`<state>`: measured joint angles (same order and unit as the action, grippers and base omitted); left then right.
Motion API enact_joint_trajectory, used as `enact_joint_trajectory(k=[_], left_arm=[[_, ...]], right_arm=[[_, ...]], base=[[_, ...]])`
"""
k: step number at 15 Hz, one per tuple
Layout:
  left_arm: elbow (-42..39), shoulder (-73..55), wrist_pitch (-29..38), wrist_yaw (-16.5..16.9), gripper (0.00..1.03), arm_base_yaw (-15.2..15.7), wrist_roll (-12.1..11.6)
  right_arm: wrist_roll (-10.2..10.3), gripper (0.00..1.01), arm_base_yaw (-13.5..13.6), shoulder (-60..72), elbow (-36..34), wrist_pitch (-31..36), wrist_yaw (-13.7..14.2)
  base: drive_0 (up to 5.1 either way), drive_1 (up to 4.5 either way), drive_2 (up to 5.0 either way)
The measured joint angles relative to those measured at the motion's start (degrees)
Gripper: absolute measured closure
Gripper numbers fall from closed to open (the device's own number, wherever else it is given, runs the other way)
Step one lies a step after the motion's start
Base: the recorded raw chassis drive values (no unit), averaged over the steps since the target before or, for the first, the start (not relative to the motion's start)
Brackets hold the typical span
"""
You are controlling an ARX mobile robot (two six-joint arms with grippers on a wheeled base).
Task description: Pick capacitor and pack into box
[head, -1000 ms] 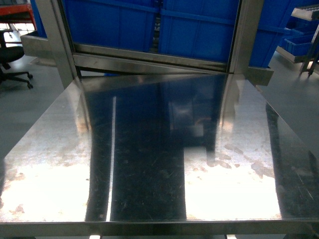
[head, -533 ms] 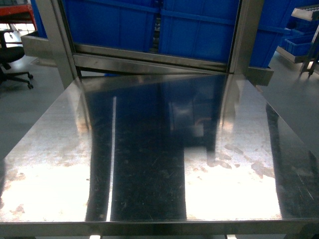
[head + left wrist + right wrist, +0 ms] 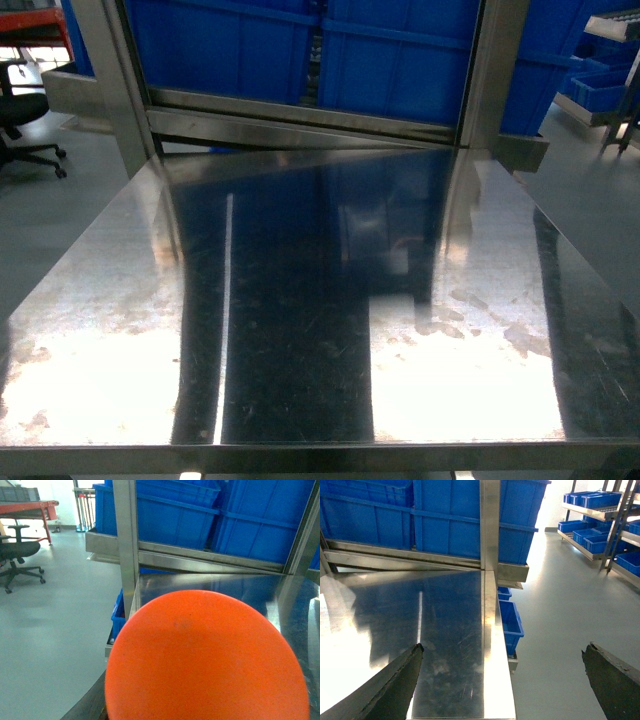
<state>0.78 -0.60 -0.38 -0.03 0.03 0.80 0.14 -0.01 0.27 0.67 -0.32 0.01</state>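
Looking down from the head camera, there is a shiny metal table [image 3: 320,330] with bright patches of light and some dull marks on it. Neither arm shows in this view. Behind the table stands a metal frame [image 3: 115,90] with big blue bins [image 3: 400,60] stacked inside it. Far off on the left is a black office chair [image 3: 22,110] on the grey floor [image 3: 580,190].

The box does not show in any of the three views, so I cannot tell where it is.

The left wrist camera is mostly filled by a big round orange thing [image 3: 205,660]. It is very close to the camera and blurry, and I cannot tell what it is. The left gripper itself can barely be seen there, so I cannot tell if it is wide apart or partly closed, but it most likely holds the orange thing. Past the orange shape are the table edge, a metal post, more blue bins and the office chair.

The right wrist camera shows the right gripper [image 3: 502,680] with its two dark fingers [image 3: 395,685] spread far apart, one at each lower corner. Nothing is between them. The gripper hangs over the right edge of the table, with one finger above the metal top and the other above the floor. Small blue bins sit low beside the table, and more blue bins rest on shelves [image 3: 592,510] at the far right.
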Motion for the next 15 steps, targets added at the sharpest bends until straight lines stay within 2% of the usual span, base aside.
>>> enact_joint_trajectory(k=[15], left_arm=[[0.0, 0.0, 0.0, 0.0, 0.59, 0.0, 0.0]], right_arm=[[0.0, 0.03, 0.0, 0.0, 0.0, 0.0, 0.0]], base=[[0.0, 0.0, 0.0]])
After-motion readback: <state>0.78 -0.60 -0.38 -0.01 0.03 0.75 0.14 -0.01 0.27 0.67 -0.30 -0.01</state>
